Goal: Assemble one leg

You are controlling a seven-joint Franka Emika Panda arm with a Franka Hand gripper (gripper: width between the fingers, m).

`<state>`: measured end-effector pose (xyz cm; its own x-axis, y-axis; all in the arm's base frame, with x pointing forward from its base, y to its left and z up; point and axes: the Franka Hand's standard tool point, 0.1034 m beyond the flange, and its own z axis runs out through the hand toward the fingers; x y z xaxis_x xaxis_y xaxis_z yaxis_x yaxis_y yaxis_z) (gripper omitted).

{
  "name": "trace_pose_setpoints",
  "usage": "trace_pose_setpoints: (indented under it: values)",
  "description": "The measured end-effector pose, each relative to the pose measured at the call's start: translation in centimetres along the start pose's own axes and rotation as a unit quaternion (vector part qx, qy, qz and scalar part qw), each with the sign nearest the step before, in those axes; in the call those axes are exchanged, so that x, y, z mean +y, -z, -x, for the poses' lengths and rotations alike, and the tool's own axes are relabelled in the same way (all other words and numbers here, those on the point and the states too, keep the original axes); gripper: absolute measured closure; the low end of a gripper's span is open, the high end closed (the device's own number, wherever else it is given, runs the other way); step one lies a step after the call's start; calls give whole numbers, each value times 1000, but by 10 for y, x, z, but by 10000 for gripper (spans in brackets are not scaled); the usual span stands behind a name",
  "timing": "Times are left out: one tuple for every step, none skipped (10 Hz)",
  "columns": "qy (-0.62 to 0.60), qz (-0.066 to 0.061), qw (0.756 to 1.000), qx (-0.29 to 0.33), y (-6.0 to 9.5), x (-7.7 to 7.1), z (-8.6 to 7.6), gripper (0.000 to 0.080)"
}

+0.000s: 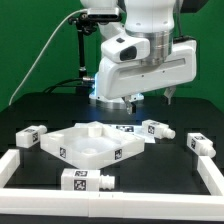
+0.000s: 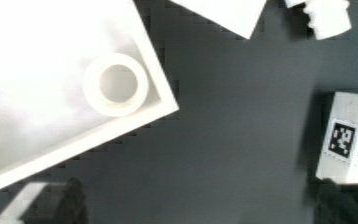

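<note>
The big white square panel (image 1: 88, 146) lies in the middle of the dark table. Several small white tagged legs lie around it: one on the exterior view's left (image 1: 30, 137), one in front (image 1: 85, 181), one to the right (image 1: 158, 128) and one further right (image 1: 203, 143). My gripper (image 1: 152, 100) hangs open and empty above the table, behind the panel's right corner and beside the near right leg. In the wrist view the gripper (image 2: 194, 208) shows only dark table between its fingers. That view also shows the panel (image 2: 51, 110) with a round socket (image 2: 117, 85), and one leg (image 2: 350, 140).
A low white frame (image 1: 110, 206) borders the table at the front and sides. The marker board (image 1: 125, 128) lies behind the panel. White pieces (image 2: 229, 15) show at the wrist view's edge. Green backdrop and cables stand behind the arm.
</note>
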<state>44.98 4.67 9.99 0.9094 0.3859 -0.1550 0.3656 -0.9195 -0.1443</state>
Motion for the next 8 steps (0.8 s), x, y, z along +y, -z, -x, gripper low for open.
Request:
trace_pose_setpoints:
  values:
    - [0, 0, 1000, 0, 0, 0, 0, 150]
    - [0, 0, 1000, 0, 0, 0, 0, 150]
    - [28, 2, 1000, 0, -2, 7, 2, 150]
    - [53, 1, 999, -1, -5, 27, 8, 150]
    - [95, 8, 995, 2, -2, 56, 12, 150]
    - [133, 18, 991, 13, -4, 86, 12, 150]
    - [151, 24, 988, 19, -6, 111, 11, 150]
    - [170, 29, 985, 27, -7, 125, 7, 150]
